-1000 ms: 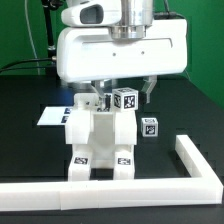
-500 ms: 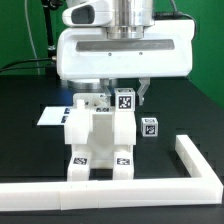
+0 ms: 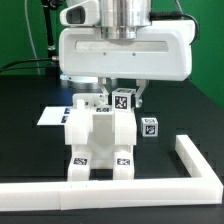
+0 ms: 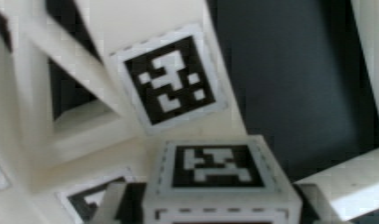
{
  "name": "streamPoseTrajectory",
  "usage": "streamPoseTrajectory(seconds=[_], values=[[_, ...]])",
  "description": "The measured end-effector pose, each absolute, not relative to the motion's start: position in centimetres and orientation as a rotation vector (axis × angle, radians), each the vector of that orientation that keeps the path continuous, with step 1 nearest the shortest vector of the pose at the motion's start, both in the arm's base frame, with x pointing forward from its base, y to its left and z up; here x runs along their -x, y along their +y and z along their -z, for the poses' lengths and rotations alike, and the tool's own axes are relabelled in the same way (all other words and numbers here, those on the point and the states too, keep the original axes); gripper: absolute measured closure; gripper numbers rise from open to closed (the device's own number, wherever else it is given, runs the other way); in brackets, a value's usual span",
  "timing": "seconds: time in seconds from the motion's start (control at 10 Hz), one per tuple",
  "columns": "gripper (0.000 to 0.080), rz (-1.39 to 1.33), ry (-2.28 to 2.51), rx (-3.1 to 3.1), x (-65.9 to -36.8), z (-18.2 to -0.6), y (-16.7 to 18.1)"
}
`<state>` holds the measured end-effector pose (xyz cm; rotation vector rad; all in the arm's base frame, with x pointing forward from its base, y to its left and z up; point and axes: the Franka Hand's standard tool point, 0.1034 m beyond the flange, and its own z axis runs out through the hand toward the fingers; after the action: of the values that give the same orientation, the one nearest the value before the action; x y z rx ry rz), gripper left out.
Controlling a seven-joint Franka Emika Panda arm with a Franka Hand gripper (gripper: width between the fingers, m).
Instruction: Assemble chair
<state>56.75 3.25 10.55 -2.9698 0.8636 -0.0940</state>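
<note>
Pinching chair (image 3: 97, 135) nut (image 3: 124, 100); fingers (image 3: 142, 93) closed.

The chair (image 3: 100, 140) reads as smooth white plastic with a soft, low sheen, and the square tags (image 4: 168, 85) on it look like flat matt print, crisp black on white with no glare off them. Under it the bench (image 3: 30, 150) is a dull black surface, matt all the way, while the border rail (image 3: 192, 158) has the same plain white plastic look. Above, the arm's casing (image 3: 120, 50) is the glossiest thing here, a hard white shell catching bright highlights.
</note>
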Motion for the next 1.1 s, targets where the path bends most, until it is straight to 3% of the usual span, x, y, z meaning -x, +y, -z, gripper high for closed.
streamPoseTrajectory(seconds=[0.7, 1.1], values=[[0.0532, 0.030, 1.896, 2.363, -56.8, -10.6, 4.4], [0.0532, 0.004, 2.166, 2.066, -57.3, -10.6, 4.6]])
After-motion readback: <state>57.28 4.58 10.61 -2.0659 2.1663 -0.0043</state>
